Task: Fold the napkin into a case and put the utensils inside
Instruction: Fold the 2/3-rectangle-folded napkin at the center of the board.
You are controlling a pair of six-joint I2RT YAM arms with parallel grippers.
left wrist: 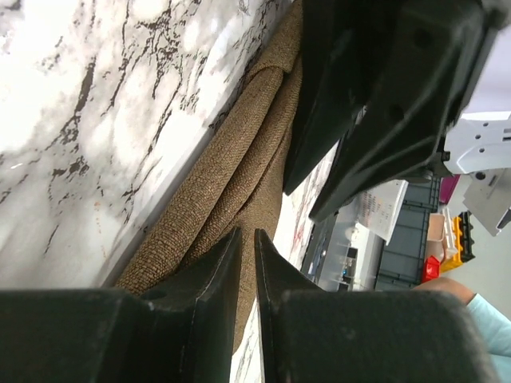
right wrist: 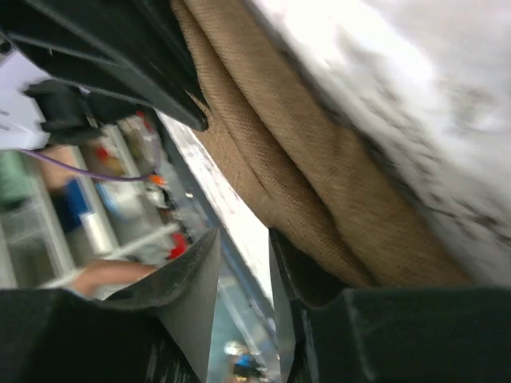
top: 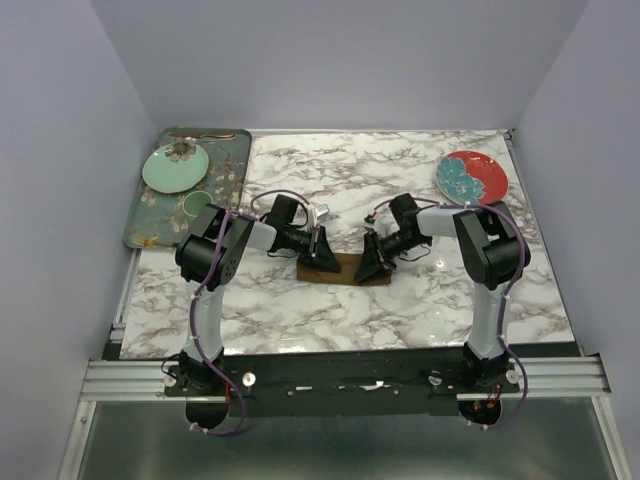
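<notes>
The brown napkin (top: 342,268) lies folded into a narrow strip on the marble table, between my two grippers. My left gripper (top: 320,250) is at its left end. In the left wrist view its jaws (left wrist: 247,231) are almost together, their tips at the napkin (left wrist: 239,159). My right gripper (top: 372,262) is at the strip's right end. In the right wrist view it (right wrist: 243,233) stands open, with one finger (right wrist: 319,319) against the napkin (right wrist: 319,175) and nothing between the jaws. A thin copper-brown utensil (top: 205,134) seems to lie on the tray's far rim.
A dark green floral tray (top: 232,180) at the back left carries a pale green plate (top: 175,167) and a small bowl (top: 197,204). A red plate (top: 472,177) sits at the back right. Grey walls enclose the table.
</notes>
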